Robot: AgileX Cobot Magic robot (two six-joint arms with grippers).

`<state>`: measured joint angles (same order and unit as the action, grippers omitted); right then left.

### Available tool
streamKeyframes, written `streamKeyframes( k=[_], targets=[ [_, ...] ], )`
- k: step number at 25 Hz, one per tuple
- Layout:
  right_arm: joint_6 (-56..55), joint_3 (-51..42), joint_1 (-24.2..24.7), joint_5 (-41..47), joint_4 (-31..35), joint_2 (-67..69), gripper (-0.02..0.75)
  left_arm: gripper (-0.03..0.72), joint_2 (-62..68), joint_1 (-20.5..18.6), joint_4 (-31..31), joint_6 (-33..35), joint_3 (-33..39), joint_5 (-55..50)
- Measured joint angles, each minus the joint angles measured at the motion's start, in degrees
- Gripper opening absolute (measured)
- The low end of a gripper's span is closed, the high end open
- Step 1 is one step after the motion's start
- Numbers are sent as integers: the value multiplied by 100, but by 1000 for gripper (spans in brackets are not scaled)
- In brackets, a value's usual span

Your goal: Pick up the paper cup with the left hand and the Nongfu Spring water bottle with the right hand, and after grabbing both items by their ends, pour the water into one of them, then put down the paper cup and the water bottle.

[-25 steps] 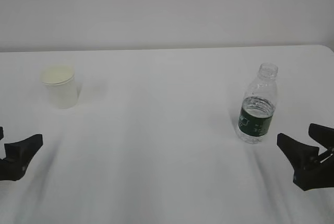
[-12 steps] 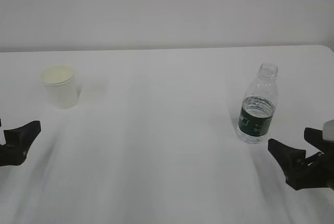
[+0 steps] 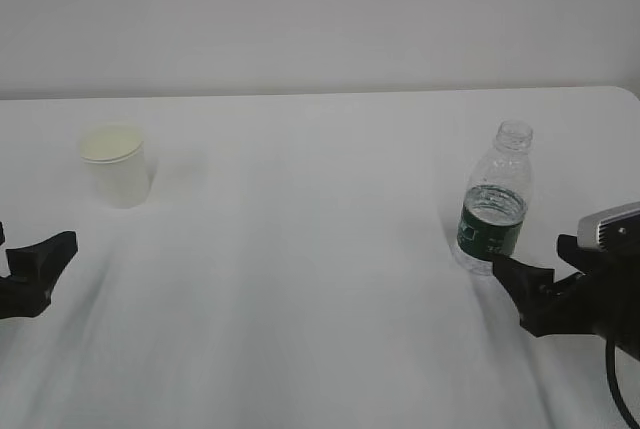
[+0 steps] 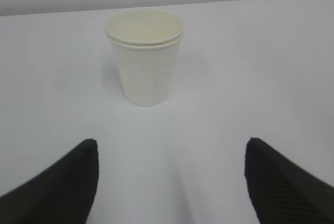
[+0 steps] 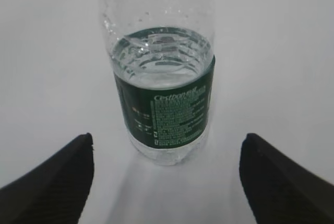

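The paper cup [image 3: 117, 167] stands upright at the left back of the white table, and looks empty in the left wrist view [image 4: 146, 57]. My left gripper [image 3: 30, 251] is open, well short of the cup, with its black fingertips [image 4: 78, 172] spread wide and nothing between them. The water bottle [image 3: 493, 204] stands upright and capless at the right, with water [image 5: 162, 62] up to the top of its green label. My right gripper [image 3: 532, 261] is open just in front of the bottle's base [image 5: 168, 151], one tip close beside it. I see no touch.
The white table [image 3: 320, 289] runs back to a pale wall, and its right edge [image 3: 630, 99] lies well to the right of the bottle. A broad bare stretch of tabletop separates cup and bottle. A black cable [image 3: 615, 389] hangs under the right arm.
My right gripper has moved left and forward up to the bottle's base, bringing its grey plate into view. The left gripper has hardly moved. Cup and bottle stand as before.
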<state>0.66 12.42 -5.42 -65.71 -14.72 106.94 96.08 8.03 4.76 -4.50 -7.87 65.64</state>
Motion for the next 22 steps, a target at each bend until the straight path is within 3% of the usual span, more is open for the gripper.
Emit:
streamKeyframes(
  k=[22],
  targets=[
    [0,1087,0,-3,-157,1068,648,593,0,0,131,-9,0,0]
  ],
)
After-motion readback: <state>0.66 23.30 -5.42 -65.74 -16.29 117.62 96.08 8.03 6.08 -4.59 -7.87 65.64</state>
